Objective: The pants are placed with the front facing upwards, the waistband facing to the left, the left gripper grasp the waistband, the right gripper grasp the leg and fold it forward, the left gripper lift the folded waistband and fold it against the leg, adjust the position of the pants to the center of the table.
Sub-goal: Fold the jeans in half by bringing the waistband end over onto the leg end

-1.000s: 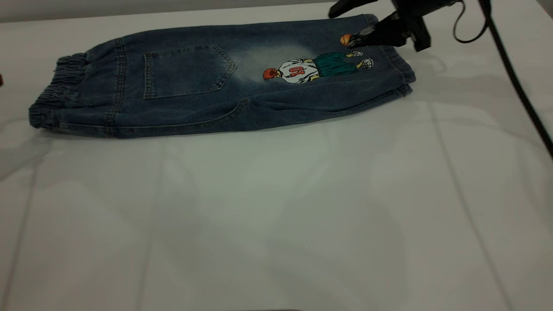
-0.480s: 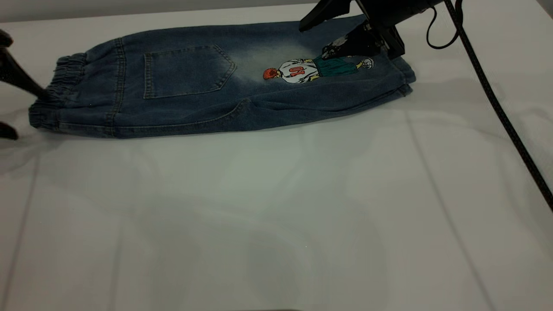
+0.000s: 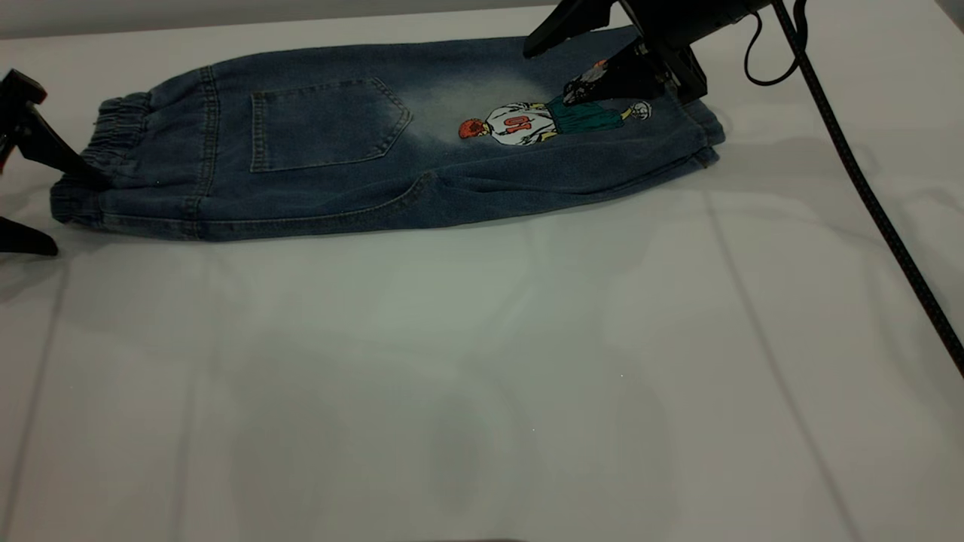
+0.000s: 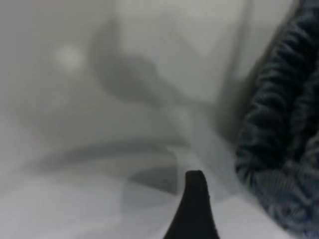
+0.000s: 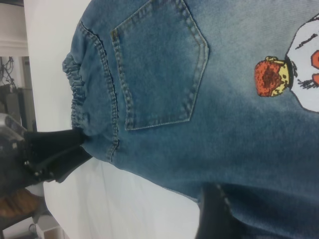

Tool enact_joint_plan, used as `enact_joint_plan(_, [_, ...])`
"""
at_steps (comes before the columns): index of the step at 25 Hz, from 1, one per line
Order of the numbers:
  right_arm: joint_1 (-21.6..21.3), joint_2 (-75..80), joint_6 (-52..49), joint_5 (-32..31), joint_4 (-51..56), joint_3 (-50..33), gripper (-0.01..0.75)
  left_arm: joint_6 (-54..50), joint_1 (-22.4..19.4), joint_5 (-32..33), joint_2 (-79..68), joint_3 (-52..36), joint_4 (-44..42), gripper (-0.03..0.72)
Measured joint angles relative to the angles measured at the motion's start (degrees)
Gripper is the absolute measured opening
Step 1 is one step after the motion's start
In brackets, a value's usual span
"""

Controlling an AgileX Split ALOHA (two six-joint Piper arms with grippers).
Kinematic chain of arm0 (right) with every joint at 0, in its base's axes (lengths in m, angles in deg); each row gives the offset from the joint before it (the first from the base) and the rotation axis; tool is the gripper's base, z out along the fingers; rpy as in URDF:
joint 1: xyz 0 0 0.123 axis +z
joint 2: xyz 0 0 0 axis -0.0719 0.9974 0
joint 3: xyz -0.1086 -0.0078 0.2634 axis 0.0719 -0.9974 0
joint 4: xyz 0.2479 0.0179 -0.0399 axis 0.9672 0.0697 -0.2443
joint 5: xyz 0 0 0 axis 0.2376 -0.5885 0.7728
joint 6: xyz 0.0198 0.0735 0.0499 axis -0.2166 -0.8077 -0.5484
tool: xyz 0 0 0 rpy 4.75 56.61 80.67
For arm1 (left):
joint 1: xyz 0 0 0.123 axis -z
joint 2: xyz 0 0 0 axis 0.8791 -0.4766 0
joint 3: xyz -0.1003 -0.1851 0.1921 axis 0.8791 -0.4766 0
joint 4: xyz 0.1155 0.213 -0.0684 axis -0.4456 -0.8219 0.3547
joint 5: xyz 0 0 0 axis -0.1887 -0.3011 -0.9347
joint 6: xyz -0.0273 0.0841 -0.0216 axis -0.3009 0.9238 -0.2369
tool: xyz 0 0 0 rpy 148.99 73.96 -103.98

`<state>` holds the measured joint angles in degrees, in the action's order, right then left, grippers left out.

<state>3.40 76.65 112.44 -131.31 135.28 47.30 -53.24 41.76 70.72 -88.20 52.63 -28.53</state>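
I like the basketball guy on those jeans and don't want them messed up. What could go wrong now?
The left gripper is open at the waistband, one finger above, one low by the table. It might pinch only the top layer, so the fold could slip apart.

The right gripper sits open over the leg by the cartoon print. It may bunch the denim there.

The pants lie near the far edge; a lopsided pull could drag them crooked.

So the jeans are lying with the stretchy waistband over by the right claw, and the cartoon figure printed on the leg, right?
Not quite. The exterior view shows the waistband at the left claw, whose fingers are spread at it. The right claw is at the leg end, over the cartoon figure printed there.
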Motion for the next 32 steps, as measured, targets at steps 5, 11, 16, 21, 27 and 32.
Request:
enact_joint_plan(5, [0.0,0.0,0.5,0.0,-0.1,0.0,0.379,2.9,2.0,-1.0,-2.0,2.4,3.8,0.522])
enact_joint_plan(11, [0.0,0.0,1.0,0.2,-0.4,0.0,0.379,2.4,3.8,-0.9,-4.1,4.1,5.8,0.44])
enact_joint_plan(16, [0.7,0.0,1.1,0.3,-0.6,0.2,0.379,1.6,3.9,-1.1,-4.8,4.1,5.8,0.128])
enact_joint_plan(21, [4.8,0.0,0.9,2.2,-2.7,4.2,0.379,3.2,4.8,-1.4,-3.9,4.1,5.3,0.107])
enact_joint_plan(27, [11.7,1.1,-2.8,9.5,-9.3,10.8,0.379,6.4,9.9,-1.4,2.5,4.0,4.5,0.106])
enact_joint_plan(32, [14.8,7.6,-8.4,10.1,-15.2,18.2,0.379,8.5,13.7,-1.3,9.5,3.6,4.4,0.106])
